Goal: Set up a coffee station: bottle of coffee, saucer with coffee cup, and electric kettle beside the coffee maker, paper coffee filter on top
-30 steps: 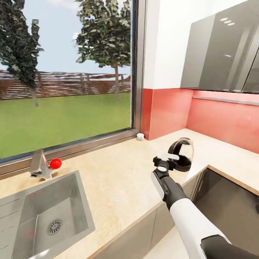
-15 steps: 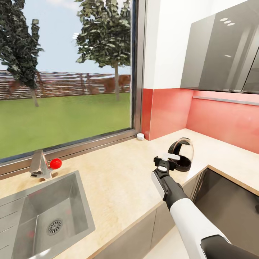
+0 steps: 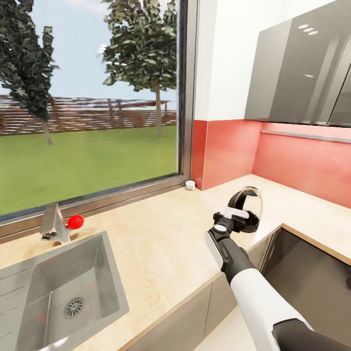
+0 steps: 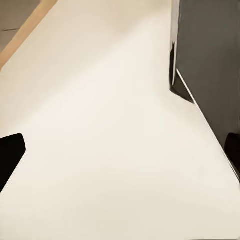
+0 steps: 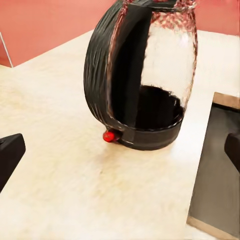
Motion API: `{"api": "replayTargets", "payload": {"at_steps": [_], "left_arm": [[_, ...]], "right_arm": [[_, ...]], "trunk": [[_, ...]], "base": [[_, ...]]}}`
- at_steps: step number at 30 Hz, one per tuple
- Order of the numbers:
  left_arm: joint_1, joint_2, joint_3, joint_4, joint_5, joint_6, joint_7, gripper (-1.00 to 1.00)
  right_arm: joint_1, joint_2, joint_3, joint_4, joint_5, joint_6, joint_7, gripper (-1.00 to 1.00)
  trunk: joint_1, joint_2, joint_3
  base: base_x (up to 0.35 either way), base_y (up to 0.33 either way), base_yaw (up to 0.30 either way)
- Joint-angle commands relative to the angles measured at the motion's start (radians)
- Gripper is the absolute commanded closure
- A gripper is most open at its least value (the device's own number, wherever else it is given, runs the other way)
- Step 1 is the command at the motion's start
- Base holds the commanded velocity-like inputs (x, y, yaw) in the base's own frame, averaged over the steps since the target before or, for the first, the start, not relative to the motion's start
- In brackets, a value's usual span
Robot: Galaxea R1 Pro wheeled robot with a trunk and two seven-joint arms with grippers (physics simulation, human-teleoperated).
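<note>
The electric kettle [image 3: 246, 207] stands upright on the kitchen countertop [image 3: 161, 234] near its front edge, glossy and see-through, with a black loop handle and base. My right gripper [image 3: 233, 214] hovers just in front of the handle, open, with the fingers apart from it. Along the right wrist view the kettle [image 5: 145, 75] fills the middle, its red switch [image 5: 109, 135] at the base, and the right gripper [image 5: 120, 150] has its fingertips spread wide at both sides. A tiny white coffee cup [image 3: 190, 184] sits at the window corner. My left gripper [image 4: 120, 152] is open over pale floor.
A steel sink [image 3: 63, 292] and a tap with a red knob [image 3: 61, 225] lie at the left. A dark recessed panel [image 3: 312, 278] sits right of the kettle. Grey wall cabinets [image 3: 302, 73] hang above a red backsplash [image 3: 302, 163]. A dark cabinet front [image 4: 210, 60] stands beside the left gripper.
My right gripper has moved a little forward and to the right, closer to the kettle's handle. The kettle and cup have stayed put.
</note>
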Motion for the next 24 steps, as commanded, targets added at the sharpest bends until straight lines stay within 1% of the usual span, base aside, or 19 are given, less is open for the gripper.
{"api": "replayTargets", "payload": {"at_steps": [1,2,3,7,13,22,24], "left_arm": [[0.041,0.003,0.012,0.003,-0.016,-0.026,0.001,-1.00],[0.053,0.007,0.012,0.003,-0.023,-0.051,-0.012,-1.00],[0.057,0.008,0.013,0.004,-0.024,-0.058,-0.021,-1.00],[0.063,0.009,0.014,0.004,-0.024,-0.065,-0.044,-1.00],[0.063,0.006,0.022,0.003,-0.022,-0.060,-0.047,-1.00],[0.063,0.002,0.023,0.002,-0.022,-0.053,-0.046,-1.00],[0.063,0.001,0.024,0.002,-0.022,-0.052,-0.046,-1.00]], "right_arm": [[-0.001,0.000,0.002,-0.001,-0.003,0.008,-0.008,-1.00],[-0.001,0.000,0.002,-0.002,-0.002,0.007,-0.008,-1.00],[-0.001,0.000,0.002,-0.002,-0.002,0.007,-0.008,-1.00],[-0.001,0.000,0.002,-0.001,-0.002,0.007,-0.008,-1.00],[-0.001,0.000,0.002,-0.001,-0.001,0.007,-0.008,-1.00],[-0.001,0.000,0.002,-0.002,0.000,0.007,-0.008,-1.00],[-0.001,0.000,0.001,-0.001,0.001,0.006,-0.008,-1.00]], "trunk": [[0.000,-0.002,-0.002],[0.000,-0.002,-0.002],[0.000,-0.002,-0.002],[0.000,-0.002,-0.002],[0.000,-0.002,-0.002],[0.000,-0.002,-0.002],[0.000,-0.002,-0.002]], "base": [[0.000,0.000,0.000],[0.000,0.000,0.000],[0.000,0.000,0.000],[0.105,0.000,0.000],[0.257,0.000,0.000],[0.034,0.000,0.000],[0.172,0.000,0.000]]}}
